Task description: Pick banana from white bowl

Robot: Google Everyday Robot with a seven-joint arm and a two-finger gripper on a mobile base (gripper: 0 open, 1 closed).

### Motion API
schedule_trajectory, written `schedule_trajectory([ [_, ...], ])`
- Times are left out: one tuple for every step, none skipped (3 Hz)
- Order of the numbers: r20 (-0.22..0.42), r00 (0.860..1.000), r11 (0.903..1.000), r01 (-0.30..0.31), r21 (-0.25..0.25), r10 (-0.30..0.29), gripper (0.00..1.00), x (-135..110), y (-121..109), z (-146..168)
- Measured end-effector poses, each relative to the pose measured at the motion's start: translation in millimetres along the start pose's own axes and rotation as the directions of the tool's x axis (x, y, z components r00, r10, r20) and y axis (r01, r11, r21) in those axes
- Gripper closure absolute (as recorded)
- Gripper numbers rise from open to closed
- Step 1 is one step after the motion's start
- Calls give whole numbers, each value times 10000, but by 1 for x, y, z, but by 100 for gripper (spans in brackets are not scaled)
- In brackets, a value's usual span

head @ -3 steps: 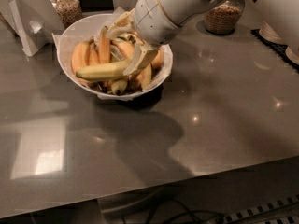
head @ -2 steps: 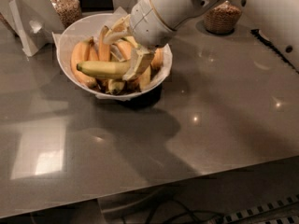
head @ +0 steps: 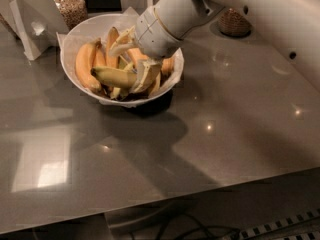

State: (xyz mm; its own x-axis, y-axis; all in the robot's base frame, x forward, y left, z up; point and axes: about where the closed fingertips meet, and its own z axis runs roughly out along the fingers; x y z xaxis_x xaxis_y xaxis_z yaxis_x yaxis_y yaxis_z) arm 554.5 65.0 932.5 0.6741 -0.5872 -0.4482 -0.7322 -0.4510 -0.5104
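The white bowl (head: 75, 36) stands on the grey table at the upper left and holds several bananas. The banana (head: 112, 77), long, pale yellow-green and dark at its tip, lies across the front of the pile, pointing left. My gripper (head: 140, 68), cream-coloured at the end of the white arm (head: 167, 19), reaches down into the right half of the bowl. It sits over the banana's right end and touches it. Shorter orange-yellow bananas (head: 85, 66) lie at the left and behind.
A jar of nuts (head: 72, 9) and a white holder (head: 30, 26) stand at the back left of the bowl. Another jar (head: 235, 21) stands at the back right. The table's front edge (head: 200, 199) runs along the bottom, with cables below it.
My gripper has sunk slightly lower among the bananas, at the long banana's right end. The bowl has barely moved, but the banana has tilted and its tip has shifted right.
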Motion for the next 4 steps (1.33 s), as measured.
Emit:
schedule_trajectory([
  [-106, 9999, 9999, -29, -99, 28, 59, 3, 4, -1],
  [-343, 9994, 9999, -43, -104, 39, 82, 5, 9, -9],
  [-642, 9979, 10000, 1, -79, -6, 100, 6, 11, -22],
  [-1094, 9940, 9999, 80, 146, -64, 100, 8, 6, -47],
])
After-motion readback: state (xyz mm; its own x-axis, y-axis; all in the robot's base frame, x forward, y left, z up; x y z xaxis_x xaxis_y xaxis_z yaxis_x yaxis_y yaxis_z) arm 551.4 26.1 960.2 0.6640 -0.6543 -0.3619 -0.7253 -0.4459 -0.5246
